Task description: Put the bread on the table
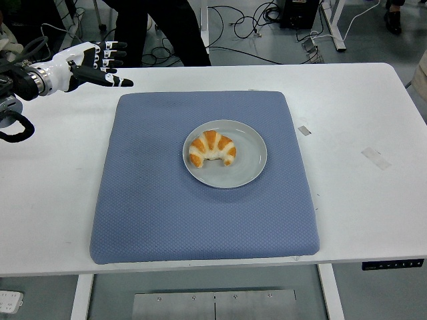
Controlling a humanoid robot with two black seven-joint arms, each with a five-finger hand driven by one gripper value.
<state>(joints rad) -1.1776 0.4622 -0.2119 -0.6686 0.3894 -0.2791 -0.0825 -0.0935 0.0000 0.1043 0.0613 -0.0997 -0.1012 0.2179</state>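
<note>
We see a blue mat [203,200] covering the middle of the white bench [360,200]. At its centre sits a grey plate [250,167] with the bread [212,149] — a croissant — lying on its left half. In the upper left of the frame our left hand [90,63] hovers, fingers [120,82] outstretched and empty — well apart from the plate. Behind the bench, a person's dark legs [157,30].

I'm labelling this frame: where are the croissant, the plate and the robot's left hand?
croissant [212,149]: head view, middle of its arch.
plate [250,160]: head view, bare right side.
left hand [90,63]: head view, middle of the hand.
</note>
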